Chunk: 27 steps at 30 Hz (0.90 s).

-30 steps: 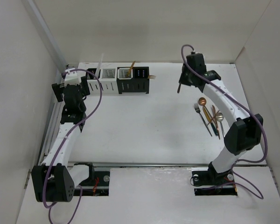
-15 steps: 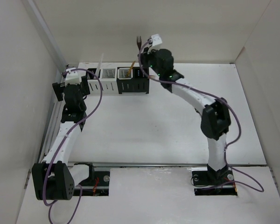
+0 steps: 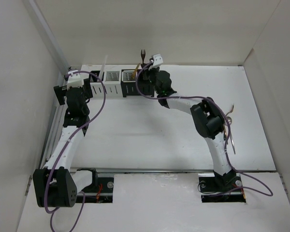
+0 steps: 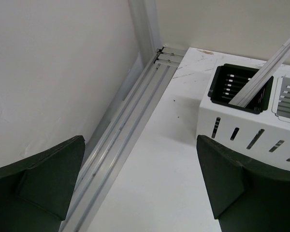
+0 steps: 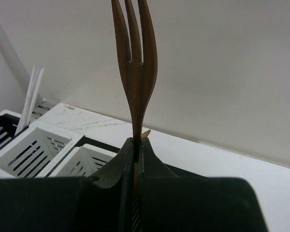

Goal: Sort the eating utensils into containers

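My right gripper (image 3: 146, 77) is shut on a dark copper fork (image 3: 142, 52), held upright with the tines up, over the right end of the row of four caddies (image 3: 117, 90). In the right wrist view the fork (image 5: 134, 63) rises from between my shut fingers (image 5: 137, 142), with white caddies (image 5: 43, 145) below left. White sticks (image 3: 103, 66) stand in the leftmost caddy and a gold utensil (image 3: 136, 66) in the third. My left gripper (image 3: 85, 86) is open and empty beside the leftmost caddy (image 4: 237, 92), whose sticks (image 4: 270, 72) lean right.
A few loose utensils (image 3: 230, 113) lie on the table at the right, partly hidden behind my right arm. An aluminium rail (image 4: 130, 125) runs along the left wall. The back wall stands close behind the caddies.
My right arm swung from the utensil pile at the right to the caddies, carrying the fork. In the last half second it moved slightly left and lower. The left arm has not moved.
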Available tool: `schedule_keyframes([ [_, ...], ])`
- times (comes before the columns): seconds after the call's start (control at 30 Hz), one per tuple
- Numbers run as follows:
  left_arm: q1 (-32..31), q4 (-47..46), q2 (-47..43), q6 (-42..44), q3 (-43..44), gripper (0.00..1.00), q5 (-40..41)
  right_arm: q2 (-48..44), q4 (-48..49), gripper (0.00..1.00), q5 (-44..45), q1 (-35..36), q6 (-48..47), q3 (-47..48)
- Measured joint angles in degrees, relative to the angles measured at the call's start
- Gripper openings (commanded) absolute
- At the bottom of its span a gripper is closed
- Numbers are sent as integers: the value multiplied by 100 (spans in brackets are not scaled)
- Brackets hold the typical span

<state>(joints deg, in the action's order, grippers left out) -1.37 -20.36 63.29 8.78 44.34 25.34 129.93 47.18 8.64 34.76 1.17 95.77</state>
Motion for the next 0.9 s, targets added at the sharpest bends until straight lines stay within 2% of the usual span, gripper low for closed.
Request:
schedule_keyframes([
  [0.17,0,-9,0,0,0,100,20,-22,79,0,160,0,-31,-170],
  [0.2,0,-11,0,0,0,100,20,-22,66,8,192,0,-33,-188],
  [0.23,0,-17,0,0,0,100,20,-22,24,17,223,0,-33,-190],
  [0.27,0,-24,0,0,0,100,20,-22,-9,42,256,0,-55,-197],
  [0.43,0,-39,-4,0,0,100,20,-164,-103,100,227,-2,-149,-433],
  [0.63,0,-35,-37,0,0,100,9,-935,-750,100,160,17,-599,-664],
  [0.9,0,-33,-151,0,0,100,-59,-3351,-2363,100,-114,35,-1062,-1021],
])
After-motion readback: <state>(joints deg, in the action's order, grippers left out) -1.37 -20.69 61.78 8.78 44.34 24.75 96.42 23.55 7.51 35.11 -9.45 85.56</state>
